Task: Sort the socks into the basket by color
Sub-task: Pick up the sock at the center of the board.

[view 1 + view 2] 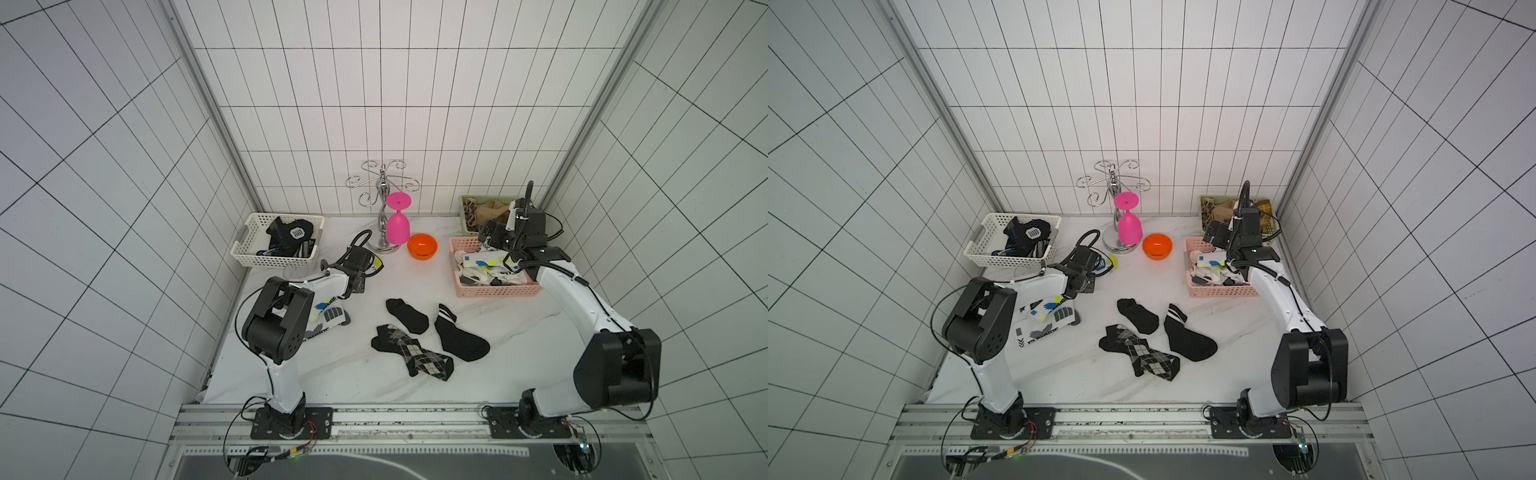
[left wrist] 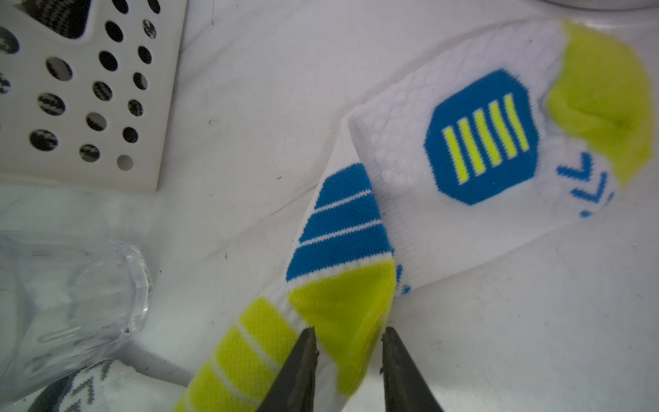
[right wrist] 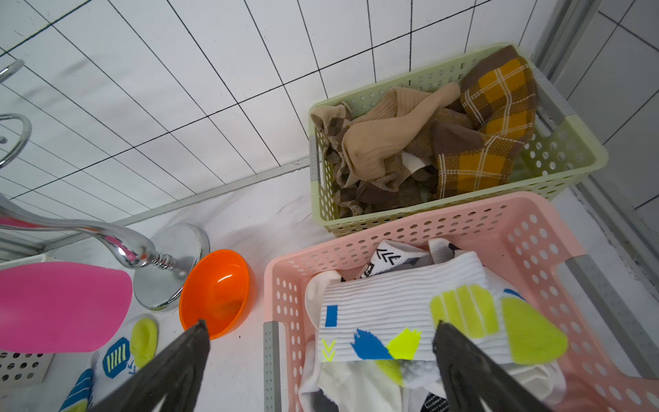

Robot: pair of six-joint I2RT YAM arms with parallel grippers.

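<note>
Pinching the yellow heel of a white sock with blue and yellow marks, the left fingers stand narrowed, one on each side of a raised fold of its fabric. That sock lies on the table toward 11 o'clock, just beside the white basket, which sits at 10 o'clock and holds black socks.

The right fingers are spread wide with nothing between them. They hang over the rim of the pink basket at 2 o'clock, where white printed socks are piled. Behind it, in the 1 o'clock corner, the green basket holds brown and tan socks.

Near the table's middle lie three dark socks: a plain black sock, a black sock with a striped cuff at its 3 o'clock side, and an argyle sock at 6 o'clock, touching the plain one. More white socks lie under the left arm at 9 o'clock.
</note>
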